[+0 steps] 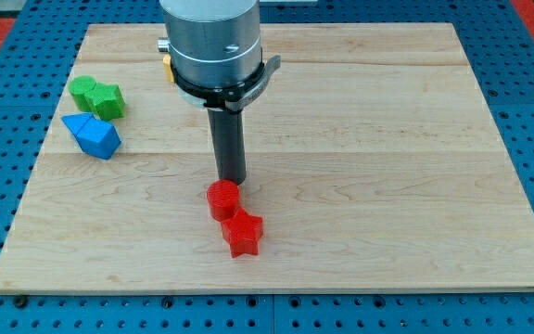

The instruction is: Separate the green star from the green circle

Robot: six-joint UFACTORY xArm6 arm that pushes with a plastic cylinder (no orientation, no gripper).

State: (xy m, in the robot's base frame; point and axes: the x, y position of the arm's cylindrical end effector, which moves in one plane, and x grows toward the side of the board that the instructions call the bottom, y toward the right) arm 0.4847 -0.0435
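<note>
The green star (107,100) and the green circle (84,91) lie touching each other near the board's left edge, the circle to the upper left of the star. My tip (231,180) is near the board's middle, far to the right of both green blocks. It stands just above the red cylinder (222,199) in the view, touching or almost touching it.
A blue block (94,135) lies just below the green pair. A red star (243,233) sits below and right of the red cylinder, touching it. A yellow block (167,67) peeks out behind the arm's body. The wooden board (387,167) ends in blue pegboard all around.
</note>
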